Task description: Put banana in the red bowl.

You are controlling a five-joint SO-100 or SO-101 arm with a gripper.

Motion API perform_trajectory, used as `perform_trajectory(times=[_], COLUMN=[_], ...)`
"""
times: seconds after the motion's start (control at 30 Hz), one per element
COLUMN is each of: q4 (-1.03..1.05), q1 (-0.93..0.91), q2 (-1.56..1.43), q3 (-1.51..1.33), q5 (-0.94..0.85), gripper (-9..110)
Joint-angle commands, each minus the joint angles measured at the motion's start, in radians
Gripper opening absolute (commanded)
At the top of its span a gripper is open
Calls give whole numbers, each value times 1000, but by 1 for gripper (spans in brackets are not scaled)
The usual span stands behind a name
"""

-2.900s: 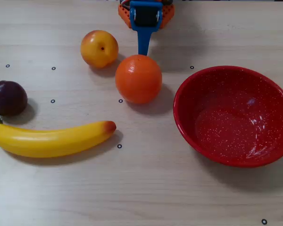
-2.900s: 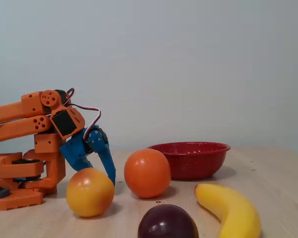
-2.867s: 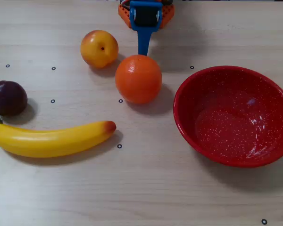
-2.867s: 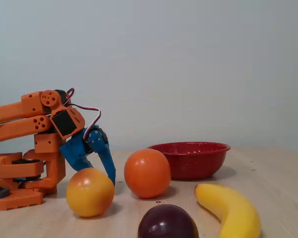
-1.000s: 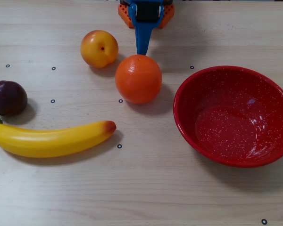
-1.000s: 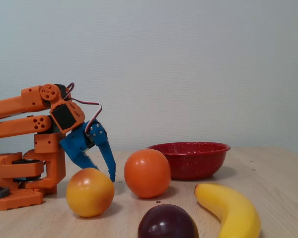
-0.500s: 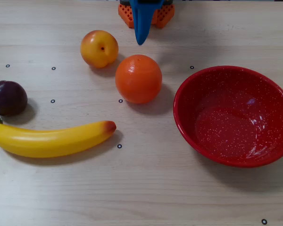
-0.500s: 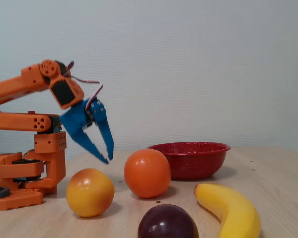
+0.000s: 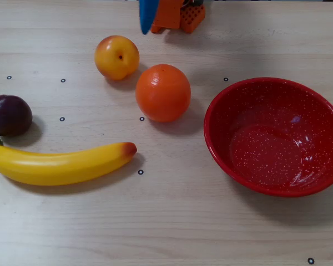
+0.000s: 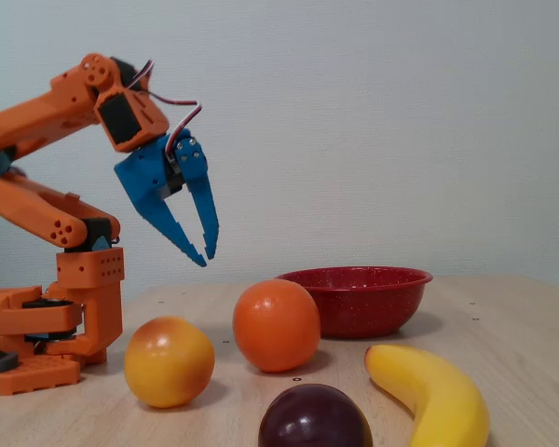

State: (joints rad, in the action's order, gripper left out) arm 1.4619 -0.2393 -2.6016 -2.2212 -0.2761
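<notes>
The long yellow banana (image 9: 61,164) lies on the wooden table at the lower left of the overhead view; in the fixed view the banana (image 10: 433,396) is at the front right. To the right in the overhead view stands the empty red bowl (image 9: 212,119), which the fixed view shows as the red bowl (image 10: 354,300) farther back. My blue gripper (image 10: 206,258) hangs raised in the air above the table, well clear of all the fruit, its tips together and nothing in them. In the overhead view the gripper (image 9: 146,26) shows only at the top edge, far from the banana.
An orange (image 9: 162,92) sits between the arm and the banana, with a yellow-orange peach (image 9: 117,57) to its left. Just above the banana's stem end lies a dark plum (image 9: 9,114). The arm's orange base (image 10: 51,326) stands at the left of the fixed view.
The arm has lifted: the gripper rose from table height beside the peach and orange to well above them, and in the overhead view it drew back to the top edge. No fruit moved.
</notes>
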Motion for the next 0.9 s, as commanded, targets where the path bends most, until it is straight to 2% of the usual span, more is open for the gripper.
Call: perform_trajectory(times=[0.0,0.4,0.63,0.87], q4=[17,97,201,213], q1=[-40,-163,-221,-305], q2=[80,468,670,870], q3=[161,600,847,1008], q5=[-21,-60,-143,-216], gripper=[4,11,22,32])
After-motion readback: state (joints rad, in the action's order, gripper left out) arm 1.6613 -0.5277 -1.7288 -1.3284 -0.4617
